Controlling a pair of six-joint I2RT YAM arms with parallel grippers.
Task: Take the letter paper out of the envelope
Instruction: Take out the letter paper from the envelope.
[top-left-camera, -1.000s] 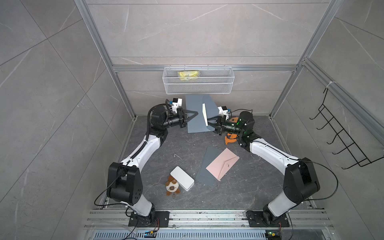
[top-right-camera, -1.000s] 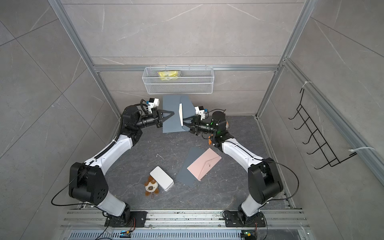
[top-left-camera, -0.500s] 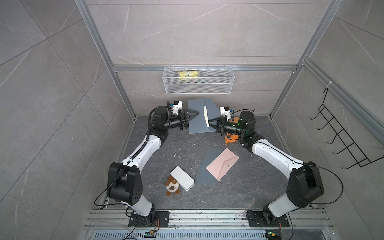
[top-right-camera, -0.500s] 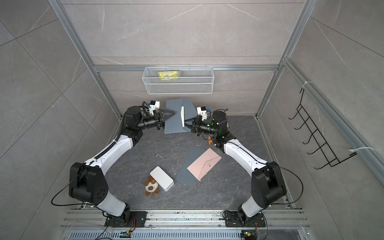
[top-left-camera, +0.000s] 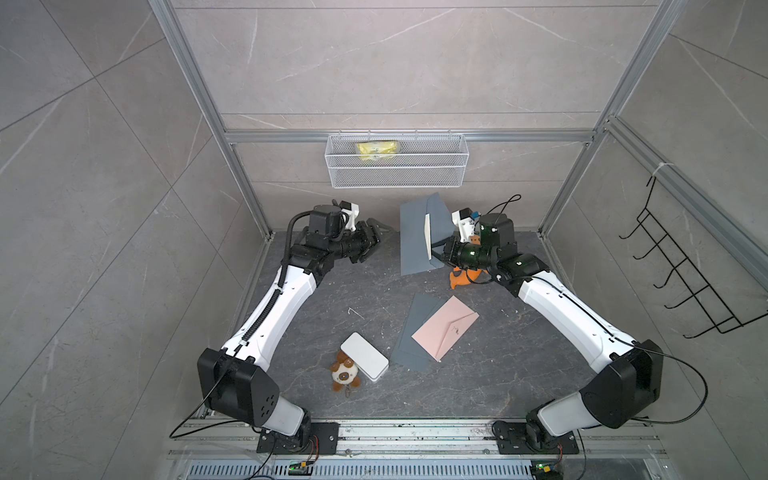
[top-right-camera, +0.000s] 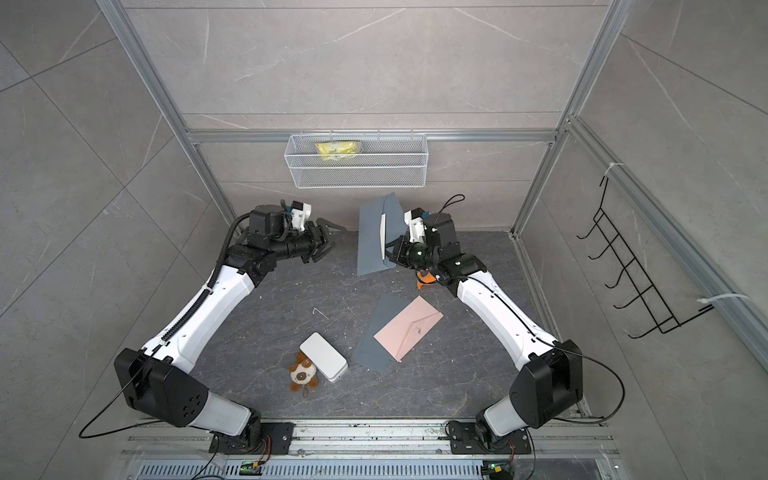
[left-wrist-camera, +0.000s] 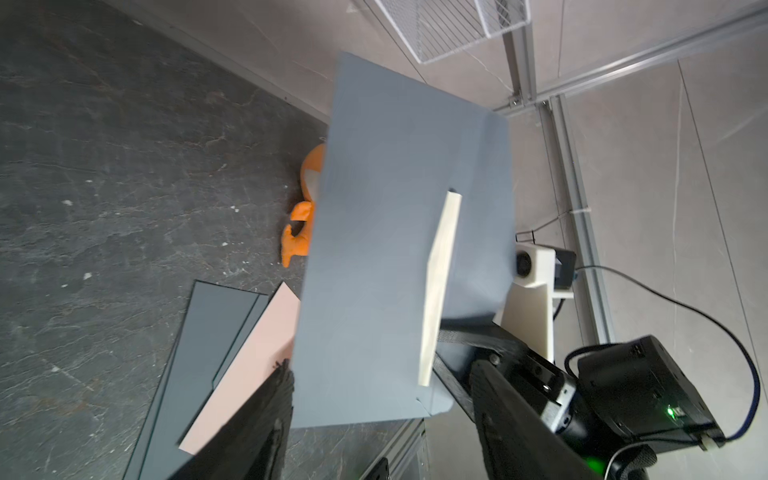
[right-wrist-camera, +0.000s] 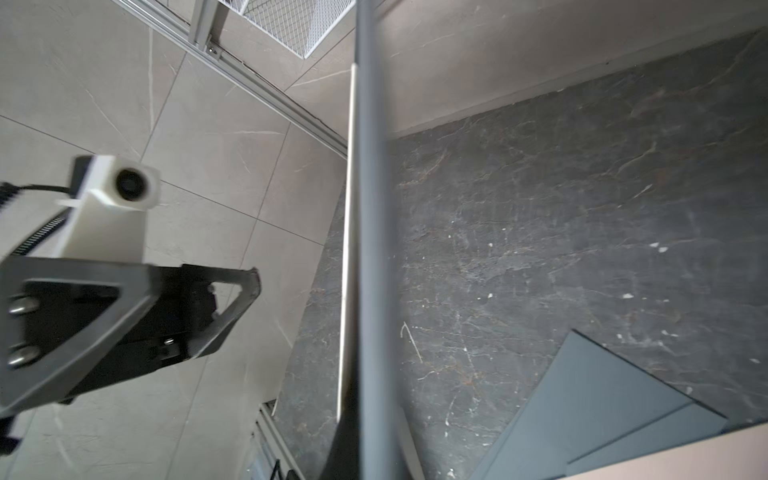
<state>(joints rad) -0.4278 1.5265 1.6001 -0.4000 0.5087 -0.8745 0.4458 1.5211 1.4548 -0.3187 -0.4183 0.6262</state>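
A grey envelope (top-left-camera: 413, 245) (top-right-camera: 369, 245) hangs upright above the back of the table, flap open. The cream letter paper (top-left-camera: 427, 235) (top-right-camera: 382, 237) sticks out of it along the opening. My right gripper (top-left-camera: 437, 251) (top-right-camera: 391, 251) is shut on the envelope's lower corner by the opening. In the right wrist view the envelope (right-wrist-camera: 371, 249) is edge-on with the paper (right-wrist-camera: 348, 249) beside it. My left gripper (top-left-camera: 379, 233) (top-right-camera: 333, 233) is open, apart from the envelope on its left. The left wrist view faces the envelope (left-wrist-camera: 374, 270) and paper (left-wrist-camera: 439, 291) between its spread fingers (left-wrist-camera: 274, 399).
A pink envelope (top-left-camera: 444, 328) lies on grey envelopes (top-left-camera: 415, 316) mid-table. A white box (top-left-camera: 365, 362) and a plush toy (top-left-camera: 344, 376) sit near the front. An orange toy (top-left-camera: 460, 279) lies under the right wrist. A wire basket (top-left-camera: 397, 166) hangs on the back wall, a hook rack (top-left-camera: 685, 270) on the right.
My left gripper has opened and let go of the envelope's left edge. The right gripper has closed fully and now holds the envelope alone.
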